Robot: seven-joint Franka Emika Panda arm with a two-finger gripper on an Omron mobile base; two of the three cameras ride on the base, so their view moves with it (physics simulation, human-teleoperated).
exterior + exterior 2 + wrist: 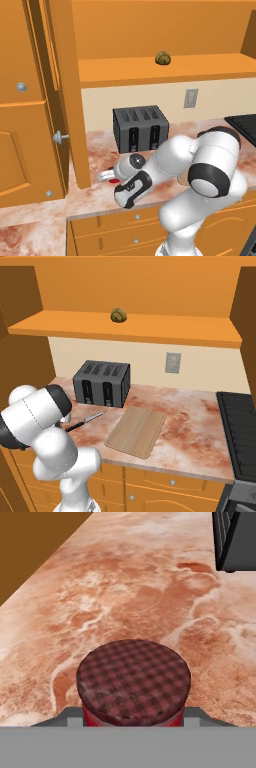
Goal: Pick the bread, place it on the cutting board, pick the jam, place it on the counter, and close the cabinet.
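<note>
the arm (200,175) is glossy white, built of rounded, bulbous segments. dark grey bands ring its joints, and a round grey cap sits near the wrist. the hand (131,189) is white with a black underside.

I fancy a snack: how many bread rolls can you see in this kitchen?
1. The bread roll sits alone on the open cabinet's shelf, above the toaster. Others could be hidden behind the cabinet door.
</note>
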